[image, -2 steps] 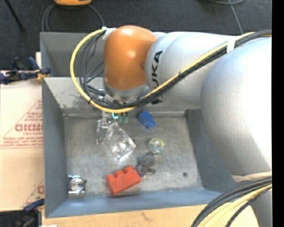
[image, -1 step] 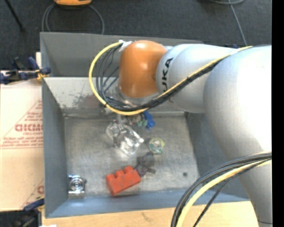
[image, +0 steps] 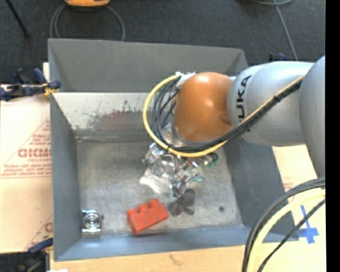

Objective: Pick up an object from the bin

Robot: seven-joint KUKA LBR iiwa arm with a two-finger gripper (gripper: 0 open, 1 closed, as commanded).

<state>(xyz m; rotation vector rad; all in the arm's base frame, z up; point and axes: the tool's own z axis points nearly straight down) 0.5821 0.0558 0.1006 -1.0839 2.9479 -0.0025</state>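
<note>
Metalwork of the gripper hangs low over the middle of the bin's floor, under the arm's wrist. Whether it is open or closed cannot be told, since its lower end merges with the small things beneath it. Close against its left side lies a clear crumpled plastic piece, glinting pale on the grey floor; whether the gripper touches it cannot be made out. Just below the gripper, toward the near wall, sits a dark grey piece with a lobed, petal-like outline. Which of these two the gripper is set on cannot be told. A green scrap shows at the gripper's right side, partly tucked under the wrist. Further out, a red toy brick with studs on top lies flat just left of the dark grey piece, near the front wall and turned a little askew to it. Well apart from all this, in the near left corner, a small silvery metal part rests alone. Above the gripper, the orange cover on the wrist hides the gripper's upper part. A yellow cable loops round the cover, and the grey arm runs off to the right across the rim. The bin has grey sloping walls, the far one scuffed with reddish marks.
</note>
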